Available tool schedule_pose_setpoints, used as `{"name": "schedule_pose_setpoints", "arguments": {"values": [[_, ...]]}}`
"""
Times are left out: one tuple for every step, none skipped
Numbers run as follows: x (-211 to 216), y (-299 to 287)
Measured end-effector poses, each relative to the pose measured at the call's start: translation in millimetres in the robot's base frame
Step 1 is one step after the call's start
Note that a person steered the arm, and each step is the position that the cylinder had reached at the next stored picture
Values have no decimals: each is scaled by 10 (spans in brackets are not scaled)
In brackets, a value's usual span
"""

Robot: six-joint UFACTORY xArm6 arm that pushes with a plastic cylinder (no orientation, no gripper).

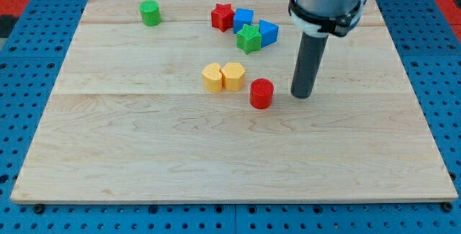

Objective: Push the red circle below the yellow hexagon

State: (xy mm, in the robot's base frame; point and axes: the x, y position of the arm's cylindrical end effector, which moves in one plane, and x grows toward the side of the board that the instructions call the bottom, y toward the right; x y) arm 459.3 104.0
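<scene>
The red circle (pixel 261 93) sits on the wooden board near its middle, just right of and slightly below the yellow hexagon (pixel 233 75). A yellow heart (pixel 212 78) touches the hexagon's left side. My tip (pixel 302 95) rests on the board to the right of the red circle, a small gap apart from it, at about the same height in the view.
A red star (pixel 222 16), two blue blocks (pixel 243 19) (pixel 268 32) and a green star (pixel 249 39) cluster at the view's top centre. A green cylinder (pixel 150 13) stands at the top left. The board's edge (pixel 230 199) runs along the view's bottom.
</scene>
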Motion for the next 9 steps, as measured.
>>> {"name": "schedule_pose_setpoints", "arguments": {"values": [[111,-145],[73,-88],[-98,-20],[-98,-306],[-98,-503],[-83,-619],[10,-634],[220,-642],[366,-767]]}}
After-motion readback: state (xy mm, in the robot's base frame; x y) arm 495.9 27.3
